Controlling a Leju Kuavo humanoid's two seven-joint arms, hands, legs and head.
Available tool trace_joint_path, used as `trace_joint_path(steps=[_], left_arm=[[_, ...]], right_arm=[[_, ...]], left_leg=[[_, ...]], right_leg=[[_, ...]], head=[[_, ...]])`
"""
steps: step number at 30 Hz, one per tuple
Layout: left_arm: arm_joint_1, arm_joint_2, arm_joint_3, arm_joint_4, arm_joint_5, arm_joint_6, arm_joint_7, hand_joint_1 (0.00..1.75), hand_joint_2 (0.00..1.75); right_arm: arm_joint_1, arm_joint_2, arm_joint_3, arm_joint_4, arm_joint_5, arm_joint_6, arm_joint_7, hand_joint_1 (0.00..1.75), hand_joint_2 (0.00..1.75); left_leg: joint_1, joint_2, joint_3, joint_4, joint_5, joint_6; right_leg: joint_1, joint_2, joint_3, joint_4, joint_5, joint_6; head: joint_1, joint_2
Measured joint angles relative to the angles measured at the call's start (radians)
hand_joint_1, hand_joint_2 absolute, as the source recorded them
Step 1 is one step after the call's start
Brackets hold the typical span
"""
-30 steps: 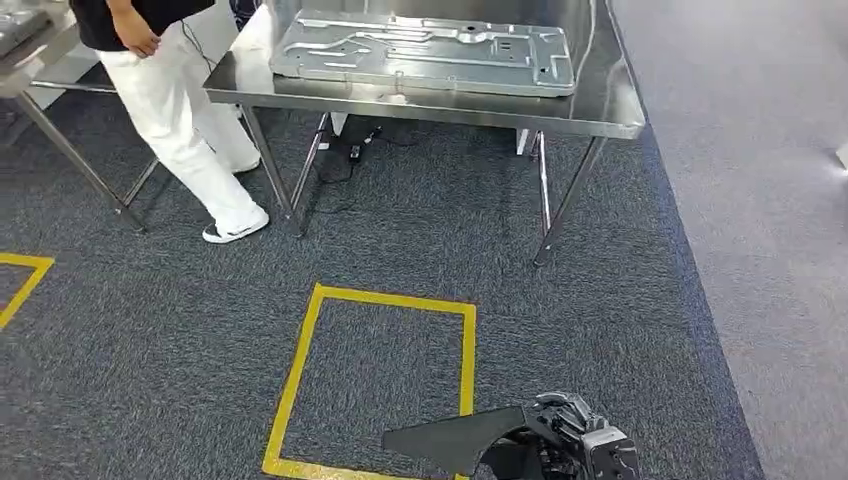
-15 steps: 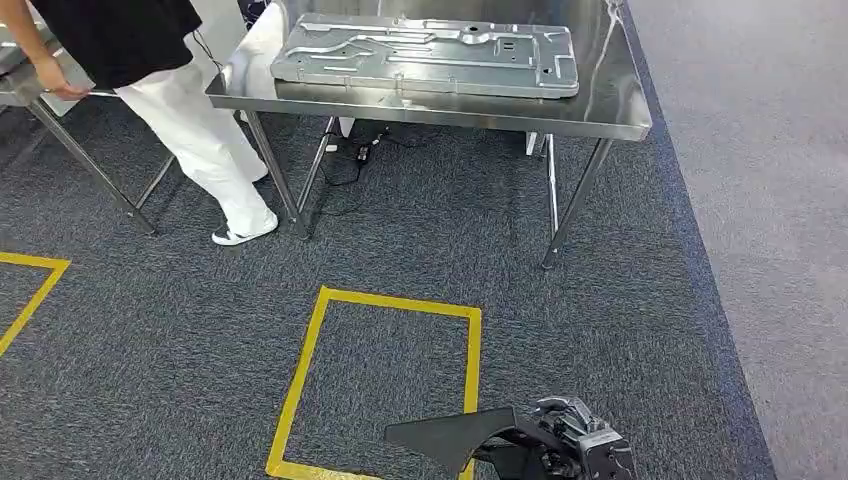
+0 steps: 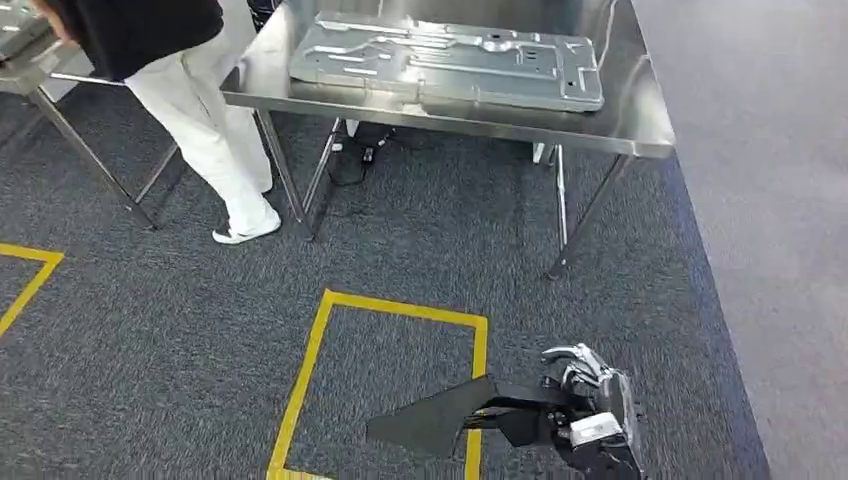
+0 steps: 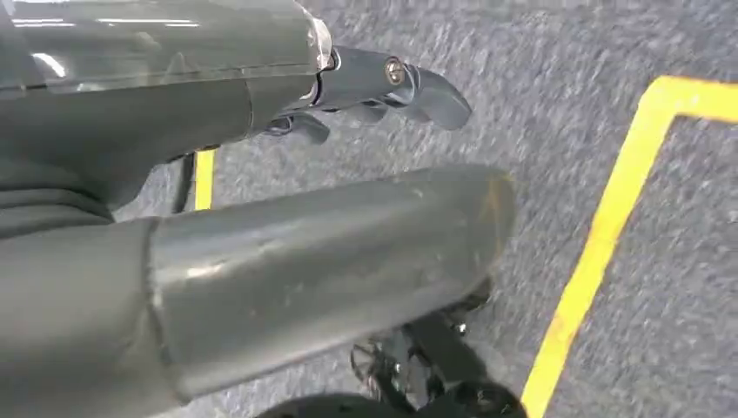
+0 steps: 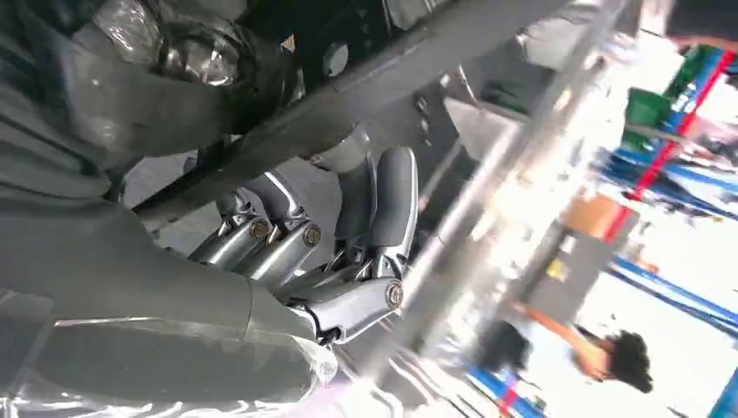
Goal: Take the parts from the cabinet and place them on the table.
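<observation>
Right hand (image 3: 585, 405) low in head view, fingers (image 5: 383, 209) curled around a flat black part (image 3: 440, 420); the part sticks out toward the robot's left, above the carpet (image 3: 400, 250) and over the corner of a yellow taped square (image 3: 330, 300). Left hand (image 4: 287, 174) hangs over the carpet, thumb and fingers apart, nothing in it.

Ahead: stainless steel table (image 3: 640, 120) with one big stamped sheet-metal panel (image 3: 445, 65) lying flat on top, covering most of the surface. A black cable bundle (image 3: 360, 155) lies on the floor under the table.

A person in white trousers (image 3: 200, 110) stands at the table's left corner, beside a second metal table (image 3: 30, 70). Another strip of yellow tape (image 3: 25, 285) at far left.
</observation>
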Motion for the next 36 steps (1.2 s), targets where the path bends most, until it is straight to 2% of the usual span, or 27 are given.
trace_joint_path(steps=[1,3,4,5,6,7,9,11,13,14,16,17,18,19,20,21,22,24,25,27,28,29,31,33,34,35,36], left_arm=[[0.0,0.002,0.001,0.001,-0.003,0.002,0.001,0.0,0.0],[0.004,0.005,0.002,0.003,-0.009,0.009,0.001,0.0,0.0],[0.005,0.007,0.002,0.008,-0.01,0.011,0.001,0.0,0.0],[0.006,0.009,0.002,0.01,-0.01,0.013,0.001,0.0,0.0],[0.009,0.009,0.002,0.013,-0.011,0.013,0.001,0.0,0.0],[0.005,0.01,0.003,0.019,-0.013,0.013,0.002,0.0,0.0],[0.004,0.011,0.003,0.021,-0.015,0.014,0.002,0.0,0.0],[-0.002,0.017,0.003,0.026,-0.02,0.019,0.001,0.0,0.0],[-0.011,0.02,0.003,0.035,-0.026,0.023,0.0,0.0,0.0],[-0.012,0.022,0.003,0.039,-0.031,0.027,0.0,0.0,0.0],[-0.008,0.03,0.003,0.045,-0.041,0.032,0.001,0.0,0.0],[-0.006,0.035,0.003,0.051,-0.042,0.036,0.001,0.0,0.0],[-0.005,0.042,0.002,0.056,-0.045,0.037,0.001,0.0,0.0],[-0.005,0.045,0.002,0.062,-0.047,0.041,0.001,0.0,0.0],[-0.005,0.052,0.002,0.068,-0.051,0.045,0.001,0.0,0.0],[-0.004,0.055,0.001,0.074,-0.051,0.048,0.001,0.0,0.0],[-0.002,0.058,0.001,0.081,-0.052,0.051,0.001,0.0,0.0],[-0.009,0.066,-0.001,0.09,-0.053,0.052,0.003,0.0,0.0],[-0.009,0.068,-0.005,0.093,-0.053,0.053,0.004,0.0,0.0],[-0.01,0.069,-0.011,0.1,-0.054,0.055,0.003,0.0,0.0],[-0.008,0.069,-0.013,0.101,-0.055,0.059,0.002,0.0,0.0],[-0.008,0.071,-0.014,0.105,-0.057,0.061,0.002,0.0,0.0],[-0.007,0.074,-0.015,0.11,-0.06,0.064,0.001,0.0,0.0],[-0.005,0.076,-0.016,0.117,-0.061,0.064,0.001,0.0,0.0],[-0.005,0.076,-0.016,0.117,-0.061,0.064,0.001,0.0,0.0],[-0.004,0.077,-0.016,0.119,-0.061,0.064,0.001,0.0,0.0],[-0.004,0.077,-0.016,0.123,-0.061,0.064,0.001,0.0,0.0]], right_arm=[[-0.002,-0.002,-0.012,-0.002,0.012,0.004,0.009,1.75,1.75],[-0.006,-0.004,-0.039,-0.002,0.033,0.014,0.028,1.75,1.75],[-0.01,-0.007,-0.056,-0.002,0.041,0.02,0.036,1.75,1.75],[-0.012,-0.01,-0.074,-0.002,0.046,0.021,0.04,1.75,1.75],[-0.013,-0.012,-0.089,-0.002,0.046,0.021,0.041,1.75,1.75],[-0.013,-0.014,-0.101,-0.001,0.046,0.022,0.042,1.75,1.75],[-0.014,-0.017,-0.115,-0.006,0.058,0.024,0.042,1.75,1.75],[-0.029,-0.018,-0.13,-0.007,0.116,0.023,0.054,1.75,1.75],[-0.045,-0.019,-0.154,-0.006,0.202,0.02,0.073,1.75,1.75],[-0.059,-0.022,-0.167,-0.005,0.248,0.02,0.084,1.75,1.75],[-0.086,-0.031,-0.199,0.0,0.324,0.021,0.102,1.75,1.75],[-0.102,-0.04,-0.22,0.004,0.361,0.024,0.111,1.75,1.75],[-0.119,-0.05,-0.238,0.008,0.39,0.029,0.114,1.75,1.75],[-0.14,-0.063,-0.256,0.014,0.419,0.044,0.123,1.75,1.75],[-0.162,-0.074,-0.269,0.019,0.438,0.058,0.133,1.75,1.75],[-0.183,-0.086,-0.279,0.024,0.447,0.069,0.141,1.75,1.75],[-0.205,-0.101,-0.289,0.03,0.449,0.082,0.149,1.75,1.75],[-0.237,-0.126,-0.305,0.036,0.449,0.1,0.16,1.75,1.75],[-0.241,-0.138,-0.313,0.038,0.448,0.101,0.161,1.75,1.75],[-0.253,-0.162,-0.331,0.041,0.431,0.098,0.152,1.75,1.75],[-0.262,-0.175,-0.341,0.045,0.42,0.096,0.143,1.75,1.75],[-0.275,-0.19,-0.355,0.05,0.407,0.097,0.139,1.75,1.75],[-0.288,-0.21,-0.378,0.061,0.386,0.113,0.135,1.75,1.75],[-0.3,-0.23,-0.396,0.074,0.363,0.138,0.132,1.75,1.75],[-0.307,-0.242,-0.405,0.081,0.352,0.148,0.132,1.75,1.75],[-0.316,-0.254,-0.417,0.089,0.343,0.155,0.132,1.75,1.75],[-0.321,-0.264,-0.431,0.094,0.339,0.159,0.132,1.75,1.75]], left_leg=[[-0.001,-0.002,0.01,0.0,-0.009,0.001],[-0.002,-0.007,0.038,0.0,-0.031,-0.001],[-0.002,-0.008,0.053,0.0,-0.045,-0.002],[-0.004,-0.008,0.073,0.0,-0.06,-0.003],[-0.004,-0.007,0.082,-0.002,-0.075,-0.003],[-0.007,-0.008,0.099,0.002,-0.088,-0.011],[-0.003,-0.009,0.122,-0.02,-0.1,-0.026],[-0.008,-0.006,0.125,0.018,-0.064,-0.041],[-0.003,-0.002,0.054,0.165,-0.025,-0.05],[0.0,-0.002,-0.006,0.237,-0.037,-0.053],[0.005,-0.001,-0.097,0.297,-0.138,-0.063],[0.006,-0.001,-0.13,0.293,-0.188,-0.068],[0.007,0.0,-0.153,0.27,-0.21,-0.069],[0.008,0.0,-0.166,0.226,-0.196,-0.07],[0.009,0.001,-0.17,0.169,-0.135,-0.072],[0.009,0.005,-0.173,0.105,-0.019,-0.067],[0.007,0.014,-0.18,0.07,0.129,-0.059],[-0.002,0.013,-0.167,0.074,0.097,-0.038],[0.0,0.009,-0.159,0.063,0.089,-0.028],[0.006,0.0,-0.126,0.042,0.082,-0.014],[0.005,0.0,-0.108,0.033,0.074,-0.006],[0.004,0.0,-0.093,0.026,0.065,-0.003],[0.003,-0.002,-0.054,0.014,0.04,0.0],[0.001,-0.007,-0.01,0.008,0.011,-0.002],[0.001,-0.009,0.012,0.008,-0.005,-0.003],[0.0,-0.01,0.038,0.008,-0.025,-0.003],[-0.002,-0.01,0.055,0.006,-0.044,-0.004]], right_leg=[[0.0,0.0,-0.047,0.048,-0.023,0.003],[0.0,0.0,-0.081,0.026,-0.012,0.002],[0.001,0.0,-0.075,-0.029,0.022,-0.003],[0.005,0.001,-0.062,-0.11,0.086,-0.012],[0.01,0.0,-0.058,-0.181,0.187,-0.027],[0.017,0.004,-0.065,-0.179,0.213,-0.029],[0.024,0.004,-0.046,-0.19,0.191,-0.037],[0.017,0.01,-0.006,-0.21,0.177,-0.053],[0.01,0.004,0.046,-0.241,0.16,-0.066],[0.007,0.005,0.063,-0.249,0.15,-0.067],[0.004,0.01,0.098,-0.259,0.128,-0.065],[0.002,0.013,0.116,-0.26,0.113,-0.061],[-0.002,0.014,0.135,-0.26,0.097,-0.057],[-0.005,0.014,0.156,-0.26,0.08,-0.053],[-0.007,0.014,0.177,-0.26,0.064,-0.048],[-0.008,0.014,0.193,-0.261,0.047,-0.042],[-0.005,0.016,0.207,-0.258,0.032,-0.037],[-0.003,0.018,0.221,-0.275,0.014,-0.016],[-0.004,0.015,0.228,-0.26,0.028,-0.007],[-0.008,0.013,0.189,-0.179,0.072,0.0],[-0.007,0.011,0.143,-0.099,0.097,0.0],[-0.007,0.01,0.088,-0.028,0.088,0.002],[-0.007,0.01,-0.002,0.045,-0.006,0.005],[-0.007,0.009,-0.049,0.027,-0.08,0.008],[-0.006,0.009,-0.057,-0.013,-0.074,0.006],[-0.006,0.009,-0.057,-0.079,-0.027,0.001],[-0.004,0.009,-0.055,-0.15,0.075,-0.008]], head=[[0.0,0.0],[0.0,0.0],[0.0,0.0],[0.0,0.0],[0.0,0.0],[-0.001,0.0],[0.001,0.0],[0.002,0.0],[0.002,0.0],[0.001,0.0],[0.002,0.0],[0.001,0.0],[0.002,0.0],[0.001,0.0],[0.001,0.0],[0.002,0.0],[0.001,0.0],[0.002,0.0],[0.001,0.0],[0.002,0.0],[0.001,0.0],[0.002,0.0],[0.002,0.0],[0.002,0.0],[0.002,0.0],[0.002,0.0],[0.002,0.0]])
